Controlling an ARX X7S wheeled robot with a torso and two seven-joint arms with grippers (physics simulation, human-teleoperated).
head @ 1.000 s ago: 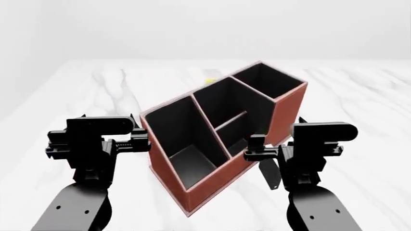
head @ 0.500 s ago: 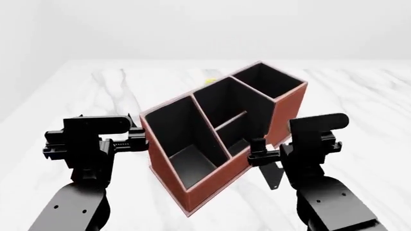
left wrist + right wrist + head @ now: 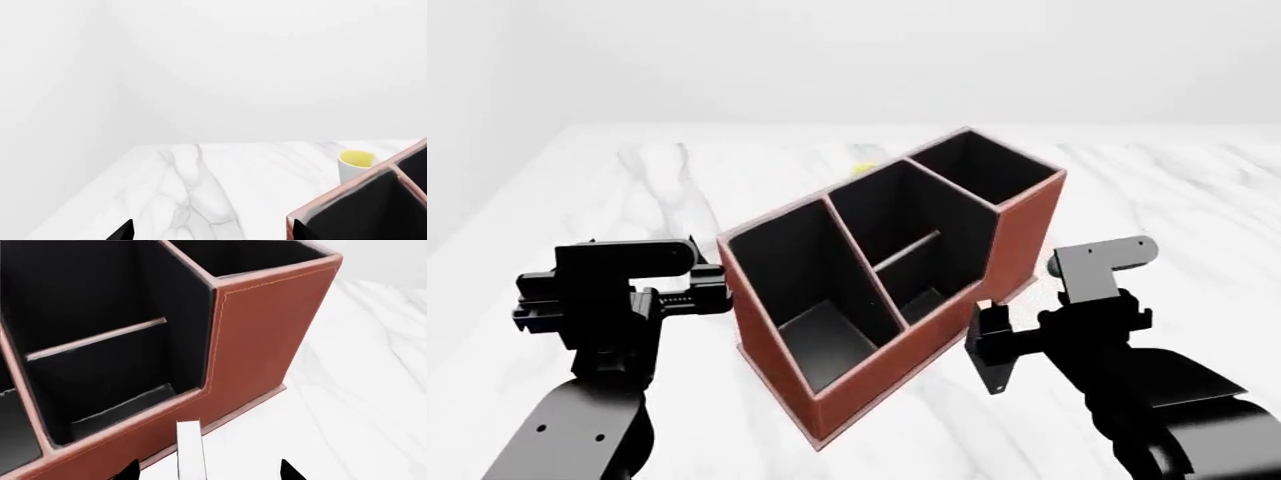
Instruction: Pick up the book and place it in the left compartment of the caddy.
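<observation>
Partly hidden: right tool (image 3: 994,350) open at book (image 3: 189,450), beside caddy (image 3: 1028,235); left tool (image 3: 701,288) state unclear.

The head camera looks forward and down from above both arms, taking in the whole caddy (image 3: 888,275) on the marble worktop (image 3: 1174,190). The left wrist camera sits low, facing out across the worktop (image 3: 200,180) toward the wall, catching only a corner of the caddy (image 3: 373,205) (plus a yellow cup (image 3: 353,165)). The right wrist camera is close against the caddy's (image 3: 260,335) brown side, looking into its split sections.
</observation>
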